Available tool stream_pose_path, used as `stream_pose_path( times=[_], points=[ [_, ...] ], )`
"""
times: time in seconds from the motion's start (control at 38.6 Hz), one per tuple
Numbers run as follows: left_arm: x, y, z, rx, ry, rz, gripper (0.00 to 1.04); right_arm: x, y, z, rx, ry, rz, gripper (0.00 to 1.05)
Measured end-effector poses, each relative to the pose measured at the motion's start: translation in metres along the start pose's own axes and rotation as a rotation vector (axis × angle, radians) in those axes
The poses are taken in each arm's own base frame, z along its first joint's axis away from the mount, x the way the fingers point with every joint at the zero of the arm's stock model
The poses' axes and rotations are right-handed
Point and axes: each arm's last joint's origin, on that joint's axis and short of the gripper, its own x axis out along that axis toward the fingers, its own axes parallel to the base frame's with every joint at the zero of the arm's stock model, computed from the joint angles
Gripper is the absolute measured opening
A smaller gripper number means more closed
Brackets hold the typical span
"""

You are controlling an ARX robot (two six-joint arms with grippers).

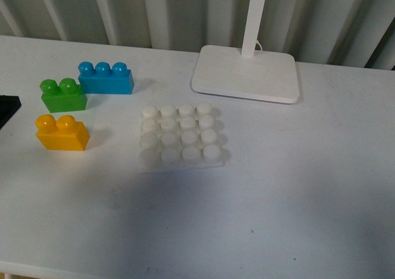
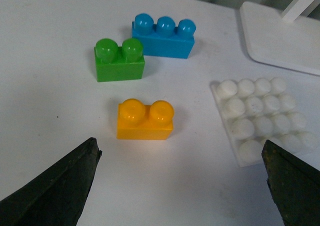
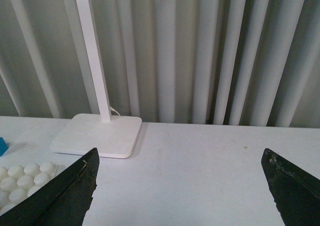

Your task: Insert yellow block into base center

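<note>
The yellow block (image 1: 62, 133) stands on the white table left of the base (image 1: 180, 137), studs up, a short gap between them. In the left wrist view the yellow block (image 2: 145, 119) lies ahead of my open, empty left gripper (image 2: 180, 151), between its spread jaws' lines, with the base (image 2: 262, 118) to one side near one fingertip. My right gripper (image 3: 180, 158) is open and empty over bare table; a corner of the base (image 3: 22, 178) shows at that view's edge. Only the tip of my left gripper shows in the front view.
A green two-stud brick (image 1: 62, 95) and a blue three-stud brick (image 1: 105, 78) stand behind the yellow block. A white lamp stand (image 1: 247, 72) with its post sits at the back behind the base. The dark tip of my left gripper is at the left edge.
</note>
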Motion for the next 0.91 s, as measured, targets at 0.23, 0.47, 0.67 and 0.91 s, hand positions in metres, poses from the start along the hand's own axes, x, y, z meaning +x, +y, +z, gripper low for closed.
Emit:
stream_pose_path(
  times=[0.23, 0.47, 0.67, 0.91],
  points=[
    [0.037, -0.002, -0.013, 0.064, 0.084, -0.009, 0.98, 0.000, 0.000, 0.000, 0.000, 0.000, 0.000, 0.95],
    [0.050, 0.005, -0.015, 0.138, 0.116, 0.028, 0.98, 0.000, 0.000, 0.000, 0.000, 0.000, 0.000, 0.95],
    [0.072, 0.005, -0.014, 0.158, 0.163, 0.036, 0.98, 0.000, 0.000, 0.000, 0.000, 0.000, 0.000, 0.95],
    [0.090, 0.007, -0.013, 0.199, 0.203, 0.029, 0.98, 0.000, 0.000, 0.000, 0.000, 0.000, 0.000, 0.95]
  ],
)
